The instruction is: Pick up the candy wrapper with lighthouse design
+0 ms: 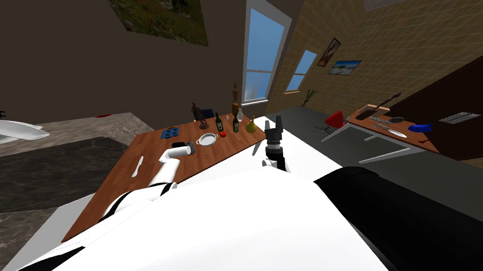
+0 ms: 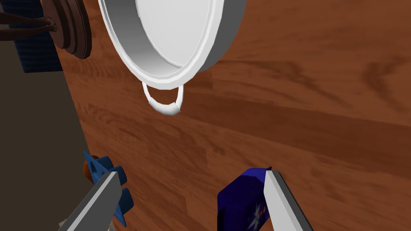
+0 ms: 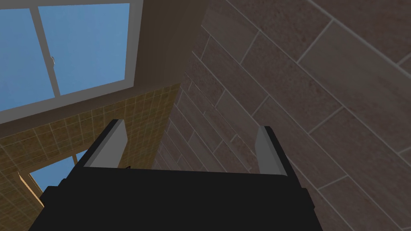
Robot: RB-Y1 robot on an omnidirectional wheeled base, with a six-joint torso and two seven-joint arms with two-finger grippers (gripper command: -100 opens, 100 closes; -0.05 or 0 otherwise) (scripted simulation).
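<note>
Hovering over wooden table (image 2: 301, 100), left pincer (image 2: 192, 173)

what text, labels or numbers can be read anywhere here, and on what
No text can be read.
On the dark blue wrapper by the left pincer: a white burst and red marks, not legible.
On both dark bottles on the table: any label is too small to read.

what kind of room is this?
Likely a dining or kitchen area of a house: a long wooden table carrying dark bottles and a white pan, a tall window, and framed pictures on a tiled wall.
</note>
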